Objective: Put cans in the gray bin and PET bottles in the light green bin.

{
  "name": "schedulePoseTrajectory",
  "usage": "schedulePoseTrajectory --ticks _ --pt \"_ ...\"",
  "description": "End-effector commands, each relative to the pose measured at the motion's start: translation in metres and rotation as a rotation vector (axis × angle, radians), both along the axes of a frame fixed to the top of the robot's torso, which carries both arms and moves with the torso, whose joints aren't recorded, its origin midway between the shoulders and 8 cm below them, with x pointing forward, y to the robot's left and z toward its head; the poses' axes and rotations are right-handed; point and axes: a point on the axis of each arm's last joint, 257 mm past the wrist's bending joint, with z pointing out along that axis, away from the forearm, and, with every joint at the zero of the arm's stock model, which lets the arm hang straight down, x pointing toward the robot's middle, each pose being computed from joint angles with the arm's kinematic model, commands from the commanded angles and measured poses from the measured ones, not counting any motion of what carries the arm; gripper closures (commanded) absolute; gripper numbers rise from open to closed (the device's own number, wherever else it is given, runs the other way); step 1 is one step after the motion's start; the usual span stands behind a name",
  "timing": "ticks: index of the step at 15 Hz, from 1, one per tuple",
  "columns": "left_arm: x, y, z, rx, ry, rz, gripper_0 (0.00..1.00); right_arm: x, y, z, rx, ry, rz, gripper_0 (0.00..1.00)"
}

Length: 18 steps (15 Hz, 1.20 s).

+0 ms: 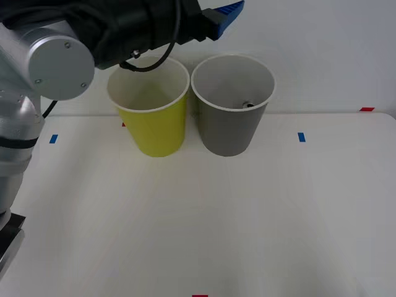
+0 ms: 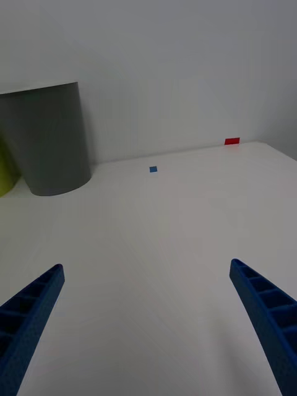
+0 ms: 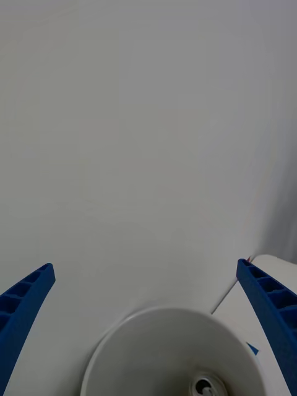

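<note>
The gray bin (image 1: 231, 120) stands at the back of the table, right of the light green bin (image 1: 153, 120). A can (image 1: 247, 104) lies inside the gray bin; its silver lid (image 3: 206, 388) shows deep in the bin's pale inside (image 3: 154, 352). My left gripper (image 1: 226, 15) hangs open and empty above the gray bin, a blue finger (image 3: 263, 309) on each side of the opening. Low over the table, right of the gray bin (image 2: 49, 139), my right gripper (image 2: 147, 266) is open and empty. PET bottles are out of view.
Blue tape marks (image 1: 301, 137) (image 1: 53, 139) and a red one (image 1: 366, 109) lie on the white table (image 1: 204, 223). A pale wall rises right behind the bins. My left arm's elbow (image 1: 59, 59) reaches across the top left.
</note>
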Motion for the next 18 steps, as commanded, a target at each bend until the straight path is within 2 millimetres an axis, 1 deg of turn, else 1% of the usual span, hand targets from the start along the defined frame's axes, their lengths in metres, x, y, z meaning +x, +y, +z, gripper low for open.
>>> schedulePoseTrajectory --ticks 1,3,4,6,7,9,12,16,18 --pt "-0.016 0.054 -0.015 0.001 -0.005 0.081 0.0 0.0 0.0 0.0 0.0 0.0 0.0 0.07" --pt "-0.028 0.077 -0.023 -0.007 -0.013 0.119 0.0 0.0 0.0 0.0 0.0 0.0 0.0 0.07" --pt "-0.036 0.092 -0.028 -0.006 -0.018 0.147 0.0 0.0 0.0 0.0 0.0 0.0 0.0 0.07" --pt "-0.053 0.114 -0.035 -0.002 -0.029 0.187 0.0 0.0 0.0 0.0 0.0 0.0 0.0 0.07" --pt "-0.064 0.127 -0.042 -0.006 -0.036 0.212 0.0 0.0 0.0 0.0 0.0 0.0 0.0 0.07" --pt "-0.077 0.147 -0.055 -0.037 -0.044 0.252 0.0 0.0 0.0 0.0 0.0 0.0 0.0 0.07" --pt "-0.09 0.174 -0.075 -0.086 -0.058 0.304 0.0 0.0 0.0 0.0 0.0 0.0 0.0 0.07" --pt "-0.107 0.205 -0.097 -0.145 -0.079 0.369 0.0 0.0 0.0 0.0 0.0 0.0 0.0 0.07" --pt "-0.117 0.213 -0.109 -0.175 -0.088 0.392 0.0 0.0 0.0 0.0 0.0 0.0 0.0 0.07"
